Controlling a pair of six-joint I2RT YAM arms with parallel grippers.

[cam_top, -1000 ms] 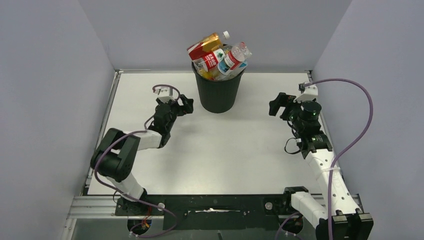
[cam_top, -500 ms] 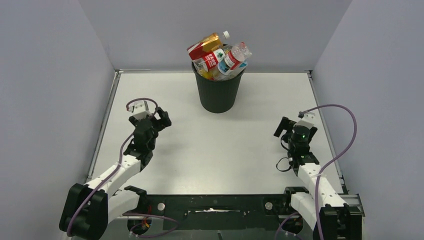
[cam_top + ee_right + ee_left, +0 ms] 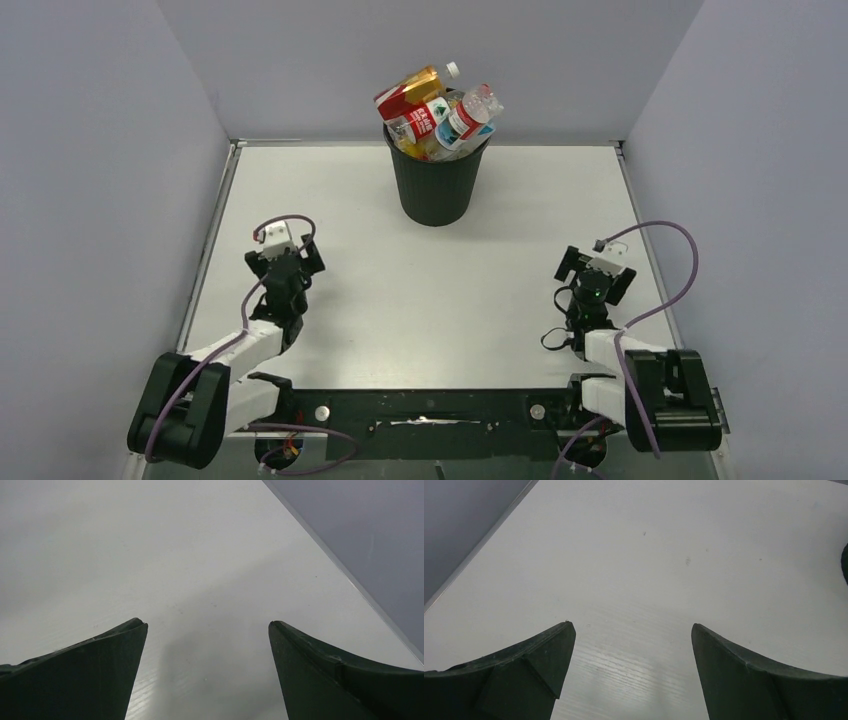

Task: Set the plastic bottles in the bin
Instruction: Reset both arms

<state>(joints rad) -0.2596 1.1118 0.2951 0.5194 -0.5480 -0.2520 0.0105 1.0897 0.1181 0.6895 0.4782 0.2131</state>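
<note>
The black bin (image 3: 436,185) stands at the back middle of the table, heaped with plastic bottles (image 3: 437,112) that stick up above its rim: an amber one with a red label, clear ones with red and blue-white labels. My left gripper (image 3: 288,258) is open and empty, low over the table at the near left; its wrist view (image 3: 631,630) shows only bare table between the fingers, with a sliver of the bin (image 3: 845,562) at the right edge. My right gripper (image 3: 594,266) is open and empty at the near right; its wrist view (image 3: 207,627) shows bare table.
Grey walls enclose the white table (image 3: 430,290) on three sides. A metal rail (image 3: 205,250) runs along the left edge and another (image 3: 650,250) along the right. Purple cables loop over both wrists.
Both arms have drawn back from beside the bin toward their bases and folded low. Both grippers stayed open and empty. The bin and bottles have not moved.
</note>
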